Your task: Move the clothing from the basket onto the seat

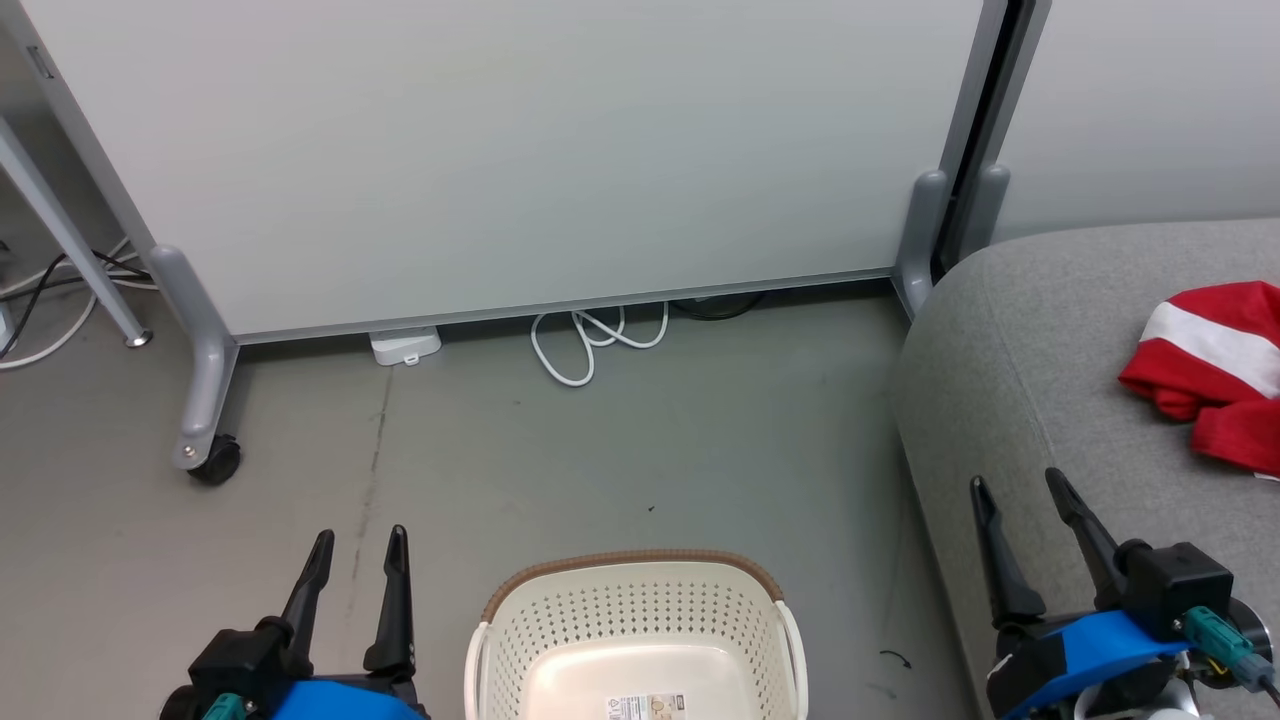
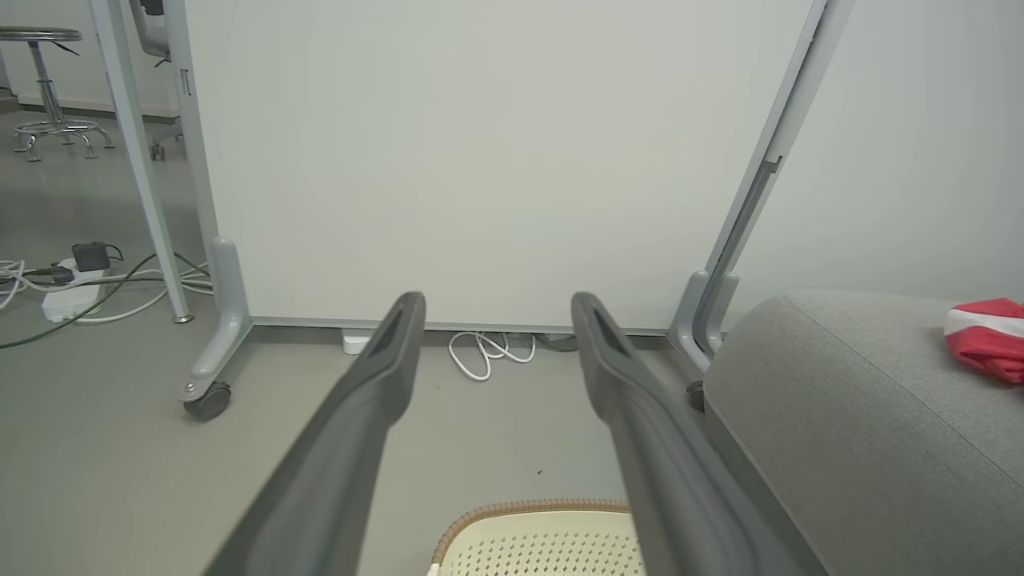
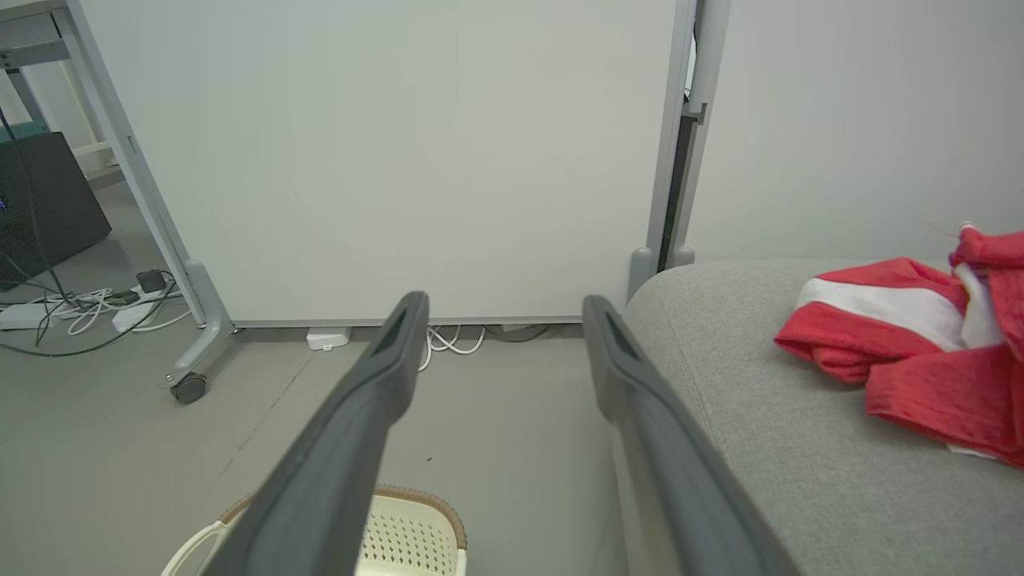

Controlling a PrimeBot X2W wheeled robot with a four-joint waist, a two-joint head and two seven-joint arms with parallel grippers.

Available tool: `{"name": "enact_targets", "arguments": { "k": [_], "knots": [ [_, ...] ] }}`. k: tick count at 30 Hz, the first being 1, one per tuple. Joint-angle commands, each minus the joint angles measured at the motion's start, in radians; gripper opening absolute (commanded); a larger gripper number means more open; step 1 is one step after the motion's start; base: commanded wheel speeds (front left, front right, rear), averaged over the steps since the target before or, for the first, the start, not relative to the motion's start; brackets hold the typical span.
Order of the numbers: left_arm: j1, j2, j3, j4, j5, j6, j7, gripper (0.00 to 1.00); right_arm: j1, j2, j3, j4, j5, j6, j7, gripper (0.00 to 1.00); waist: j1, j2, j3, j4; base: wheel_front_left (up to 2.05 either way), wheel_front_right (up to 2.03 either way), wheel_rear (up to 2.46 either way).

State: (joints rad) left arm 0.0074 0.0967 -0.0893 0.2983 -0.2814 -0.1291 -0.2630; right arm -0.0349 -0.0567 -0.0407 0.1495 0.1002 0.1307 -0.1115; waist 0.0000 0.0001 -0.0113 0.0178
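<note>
Left gripper and right gripper, jaws wide and empty, flank the laundry basket, its labelled bottom bare. Red striped clothing lies on the grey sofa; transfer appears complete, so hold both arms clear.

I'm looking at a pale partition standing on grey legs, one black castor resting on the grey floor. A white cable is coiling under its lower edge near a small white box. To the left I'm seeing a slanting table leg, a power strip with tangled leads and a stool farther back, and a plain wall is showing on the right.
</note>
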Motion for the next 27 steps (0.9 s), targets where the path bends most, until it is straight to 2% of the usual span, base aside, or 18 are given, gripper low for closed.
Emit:
{"name": "enact_targets", "arguments": {
  "k": [1, 26, 27],
  "knots": [
    [-0.012, 0.008, -0.003, 0.003, -0.003, -0.001, -0.003, 1.00, 0.016, 0.004, -0.003, -0.004, 0.004, 0.000, -0.005, 1.00, 0.0000, -0.0001, 0.000, 0.001, 0.00, 0.00, 0.00],
    [-0.012, 0.011, -0.016, 0.039, -0.037, -0.001, -0.003, 1.00, 0.026, 0.007, 0.016, 0.007, 0.035, 0.000, -0.010, 1.00, 0.0000, -0.0001, 0.000, 0.000, 0.00, 0.00, 0.00],
    [-0.003, 0.010, -0.017, 0.038, -0.038, 0.000, 0.000, 0.00, 0.018, 0.005, 0.016, 0.006, 0.036, 0.000, -0.007, 0.00, 0.0000, -0.0001, 0.000, 0.001, 0.00, 0.00, 0.00]
  ]
}}
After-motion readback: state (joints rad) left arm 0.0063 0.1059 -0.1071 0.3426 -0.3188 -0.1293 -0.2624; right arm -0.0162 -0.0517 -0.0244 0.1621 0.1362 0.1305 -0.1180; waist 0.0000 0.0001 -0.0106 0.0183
